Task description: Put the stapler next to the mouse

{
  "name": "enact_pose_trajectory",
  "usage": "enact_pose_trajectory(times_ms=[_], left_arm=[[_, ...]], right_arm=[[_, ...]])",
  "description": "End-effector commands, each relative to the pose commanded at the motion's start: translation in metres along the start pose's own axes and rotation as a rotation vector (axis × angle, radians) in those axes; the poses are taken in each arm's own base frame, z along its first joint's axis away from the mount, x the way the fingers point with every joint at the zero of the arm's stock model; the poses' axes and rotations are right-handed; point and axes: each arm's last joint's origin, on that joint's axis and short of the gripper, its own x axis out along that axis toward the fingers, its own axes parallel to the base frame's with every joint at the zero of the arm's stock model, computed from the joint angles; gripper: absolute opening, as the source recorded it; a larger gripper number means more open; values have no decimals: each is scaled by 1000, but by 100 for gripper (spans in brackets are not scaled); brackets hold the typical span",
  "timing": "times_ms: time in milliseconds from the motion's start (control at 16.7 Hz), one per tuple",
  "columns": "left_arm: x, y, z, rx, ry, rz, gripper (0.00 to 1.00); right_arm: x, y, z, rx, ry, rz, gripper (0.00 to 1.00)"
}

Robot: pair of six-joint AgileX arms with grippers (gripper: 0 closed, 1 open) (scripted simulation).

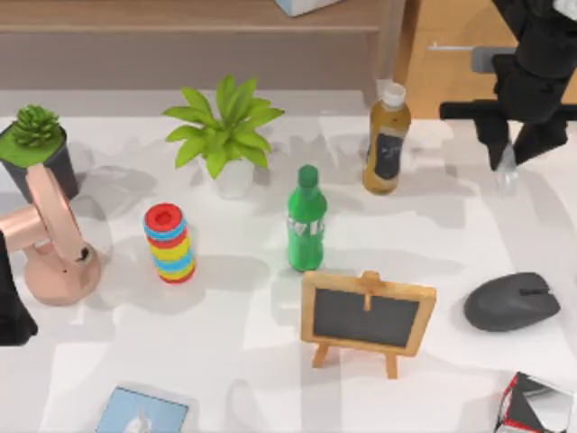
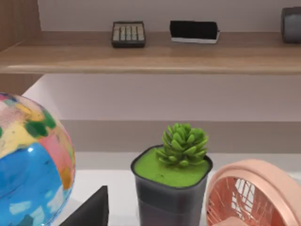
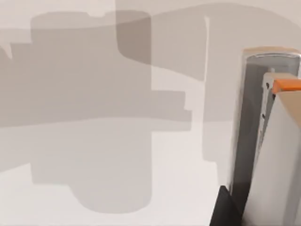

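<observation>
**Stapler at the right claw, mouse toward the near edge**

Stapler (image 1: 508, 171): slim silvery bar, seen end-on from above, hanging straight below the right gripper (image 1: 509, 155) at the table's far right. Long axis appears to run vertical, in line with the claw. In the wrist view the stapler (image 3: 268, 155) stands tall against 1 dark finger (image 3: 223, 207), an orange tab near its top. Fingers look closed narrowly on it; judged held, lifted or just off the white table (image 1: 225, 361).

Mouse (image 1: 511, 301): dark oval, well apart from the claw, toward the near edge and nearly in line below it in the top view. Bare table lies between. The coming move turns on that 1 straight run toward the mouse, stopping just beside it.

Right arm is clearly nearer. Left gripper (image 1: 13, 311) sits parked at the left edge by the pink fan (image 1: 50, 239); its opening cannot be told.
</observation>
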Motion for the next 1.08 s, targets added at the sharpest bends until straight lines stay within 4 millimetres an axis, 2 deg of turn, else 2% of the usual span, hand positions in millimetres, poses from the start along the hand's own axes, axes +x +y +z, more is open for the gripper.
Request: enact_pose_trajectory(times_ms=[660,900,1080], left_arm=[[0,0,0,0,0,0,100],[0,0,0,0,0,0,100],[0,0,0,0,0,0,100]], right_arm=[[0,-5,3,11,-47,3,0],[10,2,2,-2,-38,7,0],[25,9,-1,-16,-4,6,0]])
